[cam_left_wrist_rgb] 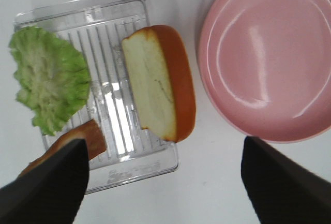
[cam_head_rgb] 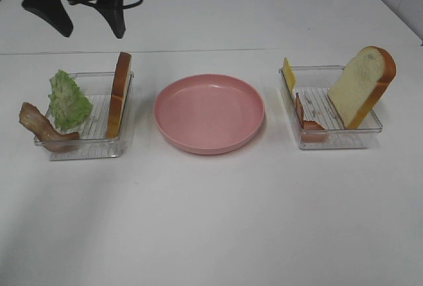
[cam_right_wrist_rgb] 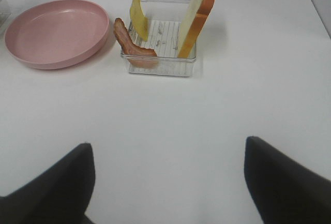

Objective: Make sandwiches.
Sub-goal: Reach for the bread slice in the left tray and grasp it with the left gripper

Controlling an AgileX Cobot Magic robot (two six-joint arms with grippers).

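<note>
No stack is built; the parts lie in two clear trays. The left tray (cam_head_rgb: 99,147) holds a lettuce leaf (cam_head_rgb: 68,101), a bacon strip (cam_head_rgb: 41,127) and an upright bread slice (cam_head_rgb: 119,94). The right tray (cam_head_rgb: 357,139) holds a cheese square (cam_head_rgb: 288,74), a bacon strip (cam_head_rgb: 305,117) and a leaning bread slice (cam_head_rgb: 362,86). My left gripper (cam_head_rgb: 86,25) is open and empty, high above the left tray; its wrist view shows the bread (cam_left_wrist_rgb: 158,89) and lettuce (cam_left_wrist_rgb: 49,79) below. My right gripper (cam_right_wrist_rgb: 168,182) is open and empty, well short of the right tray (cam_right_wrist_rgb: 160,63).
A pink round plate (cam_head_rgb: 209,113) sits between the two trays, with nothing on it; it also shows in the left wrist view (cam_left_wrist_rgb: 269,53) and the right wrist view (cam_right_wrist_rgb: 54,27). White table all around; a table seam runs behind the trays.
</note>
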